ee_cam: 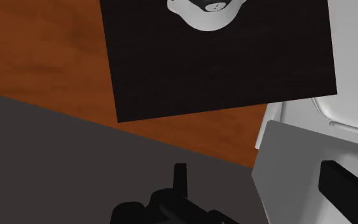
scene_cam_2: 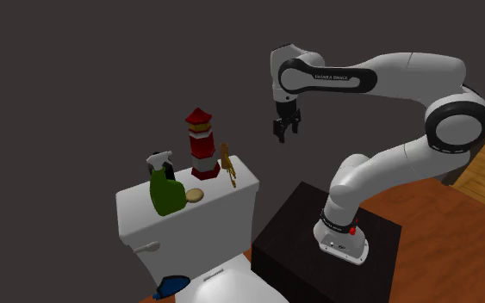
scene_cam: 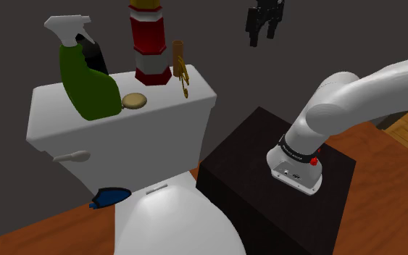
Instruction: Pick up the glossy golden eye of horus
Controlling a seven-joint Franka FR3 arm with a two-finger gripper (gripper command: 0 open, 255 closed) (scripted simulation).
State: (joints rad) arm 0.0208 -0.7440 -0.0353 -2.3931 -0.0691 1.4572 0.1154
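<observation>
At the shoulder view's left, beside my stand: white toilet, lid down, its cistern backed against the dark grey wall. The stand is a black box on the wooden floor, just beside the bowl. My white arm rises from it and arches over toward the cistern.

On the cistern lid, shoulder view's left to right:
- green spray bottle with white trigger
- red-and-white lighthouse figure
- golden eye of horus

Pincer hangs in the air, higher than the cistern lid and off its right end in both exterior views. Fingers apart, nothing between them, well clear of the eye.

Blue object lies low beside the bowl. Eye of horus stands upright near the lid's right end, just beside the lighthouse base. Small round tan disc lies flat at the bottle's foot.
</observation>
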